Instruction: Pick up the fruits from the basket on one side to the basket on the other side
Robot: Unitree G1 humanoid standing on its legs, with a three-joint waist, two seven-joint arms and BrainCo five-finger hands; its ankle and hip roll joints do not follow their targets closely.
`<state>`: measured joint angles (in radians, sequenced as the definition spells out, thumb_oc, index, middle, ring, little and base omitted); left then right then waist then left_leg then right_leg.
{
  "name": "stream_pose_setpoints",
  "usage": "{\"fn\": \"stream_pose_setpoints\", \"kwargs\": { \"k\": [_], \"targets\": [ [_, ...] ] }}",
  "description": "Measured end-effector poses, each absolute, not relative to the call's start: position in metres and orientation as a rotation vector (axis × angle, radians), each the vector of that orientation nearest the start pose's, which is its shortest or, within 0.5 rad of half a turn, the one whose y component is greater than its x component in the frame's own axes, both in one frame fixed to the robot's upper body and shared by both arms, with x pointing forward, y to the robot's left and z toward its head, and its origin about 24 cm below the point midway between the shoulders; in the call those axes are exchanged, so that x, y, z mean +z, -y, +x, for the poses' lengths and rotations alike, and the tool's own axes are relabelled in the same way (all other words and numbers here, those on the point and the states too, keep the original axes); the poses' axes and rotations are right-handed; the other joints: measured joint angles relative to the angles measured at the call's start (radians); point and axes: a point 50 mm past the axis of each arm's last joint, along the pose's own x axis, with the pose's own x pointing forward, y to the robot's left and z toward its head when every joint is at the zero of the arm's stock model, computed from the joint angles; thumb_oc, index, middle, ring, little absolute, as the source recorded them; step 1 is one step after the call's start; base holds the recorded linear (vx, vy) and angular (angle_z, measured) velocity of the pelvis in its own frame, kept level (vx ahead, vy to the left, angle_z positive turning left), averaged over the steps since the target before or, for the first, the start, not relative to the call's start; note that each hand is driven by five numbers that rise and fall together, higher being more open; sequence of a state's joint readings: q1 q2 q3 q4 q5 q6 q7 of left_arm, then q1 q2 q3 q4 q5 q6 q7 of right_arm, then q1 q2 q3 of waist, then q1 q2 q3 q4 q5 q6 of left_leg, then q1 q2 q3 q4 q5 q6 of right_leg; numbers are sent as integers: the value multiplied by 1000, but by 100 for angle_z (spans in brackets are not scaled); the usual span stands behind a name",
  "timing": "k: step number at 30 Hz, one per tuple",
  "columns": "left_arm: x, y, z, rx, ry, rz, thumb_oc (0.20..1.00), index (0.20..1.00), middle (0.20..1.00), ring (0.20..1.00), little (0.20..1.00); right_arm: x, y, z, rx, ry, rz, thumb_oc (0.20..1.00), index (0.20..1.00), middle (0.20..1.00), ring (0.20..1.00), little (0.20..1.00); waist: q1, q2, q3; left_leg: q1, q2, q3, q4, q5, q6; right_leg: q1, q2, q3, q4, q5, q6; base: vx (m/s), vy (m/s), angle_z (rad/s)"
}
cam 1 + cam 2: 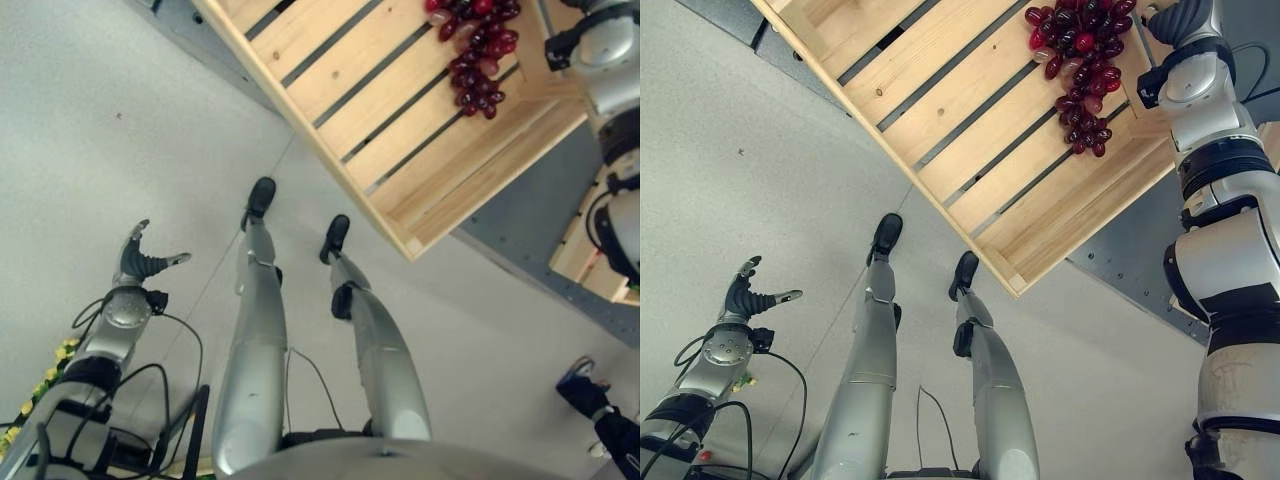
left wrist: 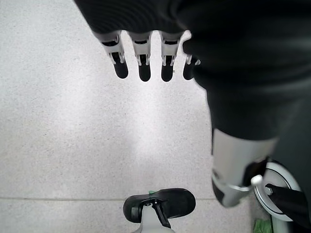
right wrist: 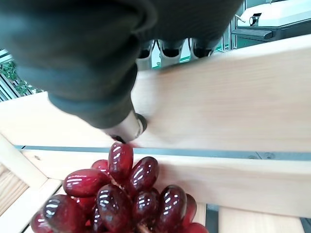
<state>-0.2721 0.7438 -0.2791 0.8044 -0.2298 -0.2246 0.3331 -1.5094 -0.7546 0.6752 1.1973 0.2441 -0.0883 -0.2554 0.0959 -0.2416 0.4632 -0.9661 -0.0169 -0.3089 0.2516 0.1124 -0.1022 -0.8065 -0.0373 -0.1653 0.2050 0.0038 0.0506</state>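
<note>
currently, the bunch of dark red grapes (image 1: 1080, 75) lies on the slatted floor of the pale wooden crate (image 1: 940, 130), near its side wall. right hand (image 3: 97, 58) just above them, grip indeterminate. left hand (image 1: 140, 258) hangs relaxed, holding nothing.

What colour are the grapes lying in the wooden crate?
Dark red, glossy grapes; clearest in the right wrist view.
</note>
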Motion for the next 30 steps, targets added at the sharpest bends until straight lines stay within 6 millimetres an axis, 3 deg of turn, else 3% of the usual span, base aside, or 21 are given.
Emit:
{"fn": "stream_pose_setpoints", "kwargs": {
  "k": [30],
  "targets": [
    [25,-340,266,421,-246,632,1000,1000,1000,1000,1000,342,211,401,-297,529,-800,200,200,200,200,200,-56,-2,-1,6,25,8,1,-6,-9,22,26,-5,-33,17,-18,1,-1,0]
  ]
}}
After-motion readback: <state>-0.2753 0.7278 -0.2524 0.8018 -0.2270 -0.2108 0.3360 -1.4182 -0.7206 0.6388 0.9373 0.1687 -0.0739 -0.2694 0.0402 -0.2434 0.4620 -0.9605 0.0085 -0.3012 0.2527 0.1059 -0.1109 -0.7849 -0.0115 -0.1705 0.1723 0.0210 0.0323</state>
